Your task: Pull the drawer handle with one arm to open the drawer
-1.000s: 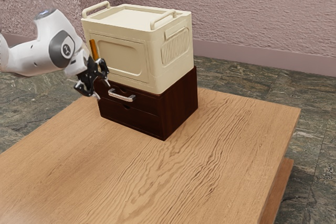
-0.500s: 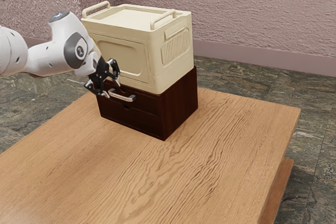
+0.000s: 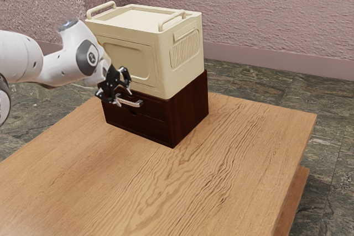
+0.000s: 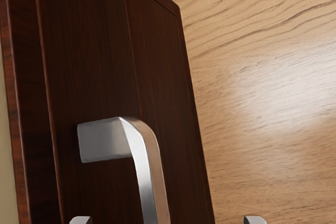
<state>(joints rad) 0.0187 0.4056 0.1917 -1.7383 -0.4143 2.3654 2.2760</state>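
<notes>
Our end effector [image 3: 124,96] is hovering open, fingers astride the handle [image 3: 131,104] on the dark cabinet's [image 3: 191,109] front; the drawer [image 3: 155,111] is sitting shut, leaving us needing both grip and pull.

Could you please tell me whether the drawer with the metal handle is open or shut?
The drawer is shut: its front lies flush with the cabinet.

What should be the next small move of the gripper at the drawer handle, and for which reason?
I would probably ease the gripper slightly forward, fingers open, around the handle. In the wrist view, the handle runs between the parted fingertips, yet they do not visibly pinch it, and the drawer looks shut.
</notes>
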